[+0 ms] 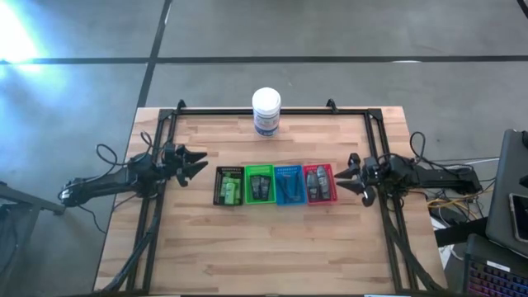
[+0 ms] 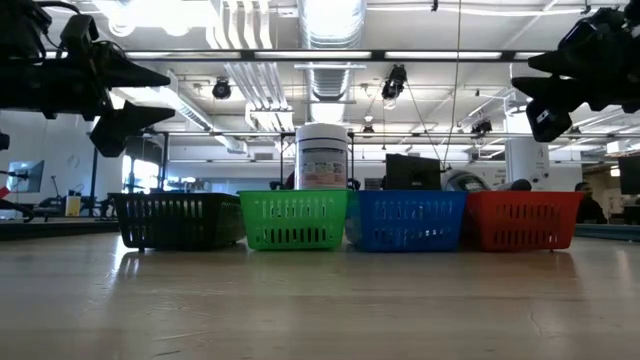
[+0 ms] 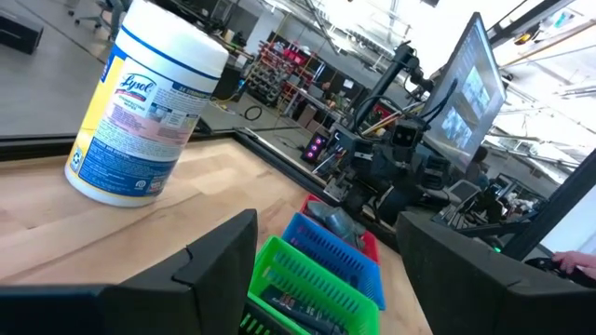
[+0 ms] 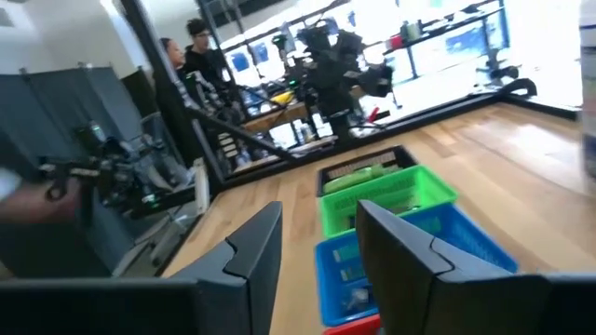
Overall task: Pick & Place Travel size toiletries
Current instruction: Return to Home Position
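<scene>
We see the toiletries (image 1: 288,185) sorted into four trays set close side by side in a row across the middle of the table (image 1: 247,252). Green packets (image 1: 228,190) lie in the black tray (image 2: 175,222), dark packs (image 1: 260,187) in the green tray (image 2: 293,222), blue sticks (image 1: 289,190) in the blue tray (image 2: 408,222) and grey tubes (image 1: 318,184) in the red tray (image 2: 522,222). Behind the row, near the table's far edge and about in line with the green tray, a white jar (image 1: 266,111) stands upright, apart from the trays.

The left gripper (image 1: 198,162) hangs beside the outer end of the black tray, its jaws apart and holding nothing. The right gripper (image 1: 346,176) hangs beside the outer end of the red tray, its jaws likewise apart and empty. In the low view we find both grippers well above the trays' rims.
</scene>
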